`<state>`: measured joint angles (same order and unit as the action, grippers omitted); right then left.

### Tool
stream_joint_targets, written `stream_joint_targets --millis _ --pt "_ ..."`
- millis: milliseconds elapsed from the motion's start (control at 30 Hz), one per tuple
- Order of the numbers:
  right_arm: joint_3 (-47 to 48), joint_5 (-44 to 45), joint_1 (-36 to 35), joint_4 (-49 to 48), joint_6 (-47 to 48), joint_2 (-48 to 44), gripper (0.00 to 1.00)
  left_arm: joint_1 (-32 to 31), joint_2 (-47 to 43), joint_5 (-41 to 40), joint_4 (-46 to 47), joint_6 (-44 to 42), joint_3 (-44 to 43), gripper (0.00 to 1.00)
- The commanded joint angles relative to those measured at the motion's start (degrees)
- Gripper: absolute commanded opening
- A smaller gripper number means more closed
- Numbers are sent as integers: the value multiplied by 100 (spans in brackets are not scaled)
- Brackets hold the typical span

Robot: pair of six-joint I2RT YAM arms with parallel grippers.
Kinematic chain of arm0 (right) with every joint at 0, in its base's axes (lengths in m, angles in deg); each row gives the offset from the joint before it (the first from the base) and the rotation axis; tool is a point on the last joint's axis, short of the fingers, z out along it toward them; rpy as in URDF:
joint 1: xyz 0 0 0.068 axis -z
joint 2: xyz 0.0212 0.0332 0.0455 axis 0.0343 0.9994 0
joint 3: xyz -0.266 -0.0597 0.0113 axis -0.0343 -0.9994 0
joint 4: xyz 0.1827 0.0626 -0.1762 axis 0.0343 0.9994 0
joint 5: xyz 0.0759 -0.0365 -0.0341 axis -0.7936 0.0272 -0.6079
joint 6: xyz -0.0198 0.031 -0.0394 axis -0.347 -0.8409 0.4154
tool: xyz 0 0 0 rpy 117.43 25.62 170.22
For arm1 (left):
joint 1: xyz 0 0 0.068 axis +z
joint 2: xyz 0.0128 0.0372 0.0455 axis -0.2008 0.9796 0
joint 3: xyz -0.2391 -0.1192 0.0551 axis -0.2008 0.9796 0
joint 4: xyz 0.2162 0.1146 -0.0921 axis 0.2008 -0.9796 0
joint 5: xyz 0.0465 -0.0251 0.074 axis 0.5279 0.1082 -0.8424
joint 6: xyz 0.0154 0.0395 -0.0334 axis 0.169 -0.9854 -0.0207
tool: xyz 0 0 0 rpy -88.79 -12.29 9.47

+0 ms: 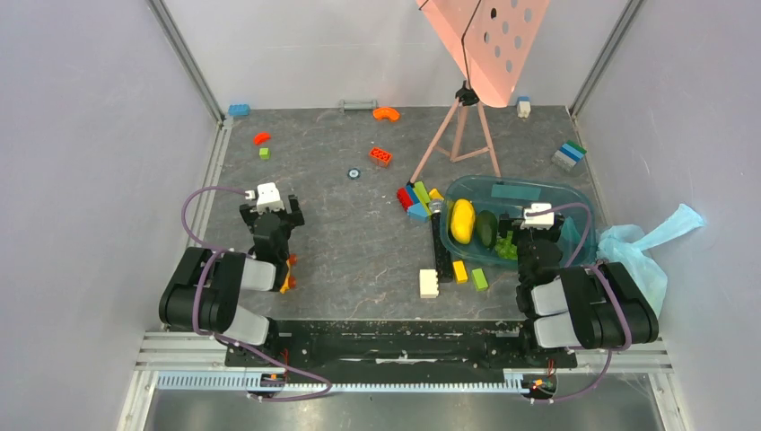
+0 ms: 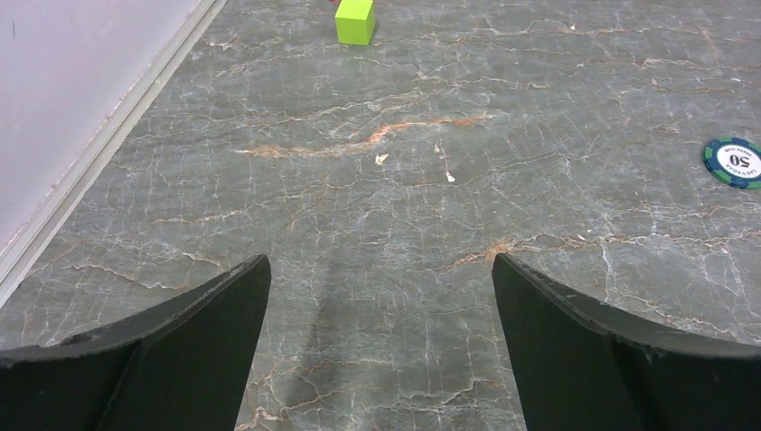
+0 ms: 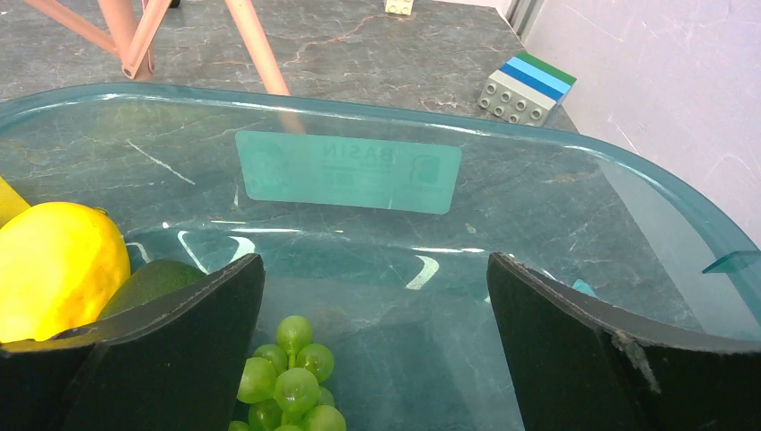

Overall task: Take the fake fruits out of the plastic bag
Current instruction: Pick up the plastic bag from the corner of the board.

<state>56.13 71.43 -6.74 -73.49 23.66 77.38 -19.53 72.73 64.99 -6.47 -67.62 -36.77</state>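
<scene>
While the right gripper (image 3: 373, 265) hangs over the teal see-through tub (image 3: 359, 112) at the right of the top view, its jaws are spread wide with nothing between them. Inside the tub, at the left of the right wrist view, lies a yellow lemon (image 3: 54, 269). A dark green fruit (image 3: 148, 283) lies against the lemon's right side. A bunch of green grapes (image 3: 287, 382) sits at the lower middle of that view, just below the spread fingers. The light blue plastic bag (image 1: 633, 256) lies crumpled at the far right of the top view, outside the tub and just beside its right end. One loop of the bag points toward the upper right. The left gripper (image 2: 381, 260), at the left of the top view, is spread just as wide above the bare grey table (image 2: 404, 180) and holds nothing. A poker chip (image 2: 736, 162) lies at the right edge of the left wrist view, and a lime-green cube (image 2: 355, 20) lies at its top.
</scene>
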Motion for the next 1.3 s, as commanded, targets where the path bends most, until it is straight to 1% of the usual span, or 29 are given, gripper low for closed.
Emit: stream_joint_targets --millis 0,467,533,700,800,900,967,1033,1067,1200,1267 --pt "-533 40 -16 -230 17 -71 98 30 7 -27 154 2 -96 100" --pt "-531 37 -22 -234 17 -66 98 34 19 -25 117 3 -118 100" --pt "-533 -207 -23 -234 113 -80 98 34 2 -30 167 7 -84 100" --pt "-654 -394 -23 -427 168 -107 98 30 -12 4 365 -26 27 100" --pt "-769 -587 -21 -639 261 -131 98 30 -241 -55 349 -28 117 100" --pt "-828 -623 -23 -441 283 -492 98 21 -682 -303 -210 81 51 100" --pt "-659 -587 -23 162 231 -815 98 21 -865 -626 -649 226 -81 100" --pt "-301 -601 -23 1235 151 -1167 98 21 -1099 -811 -1243 371 -278 100" --pt "-135 -654 -22 1580 142 -1320 98 21 -1228 -813 -1613 423 -378 100" --pt "277 -586 -23 2402 -234 -1867 98 21 -1772 -1089 -3070 1050 -877 100" --pt "491 -439 -23 2817 -655 -2165 98 21 -2030 -1091 -3658 1321 -1087 100"
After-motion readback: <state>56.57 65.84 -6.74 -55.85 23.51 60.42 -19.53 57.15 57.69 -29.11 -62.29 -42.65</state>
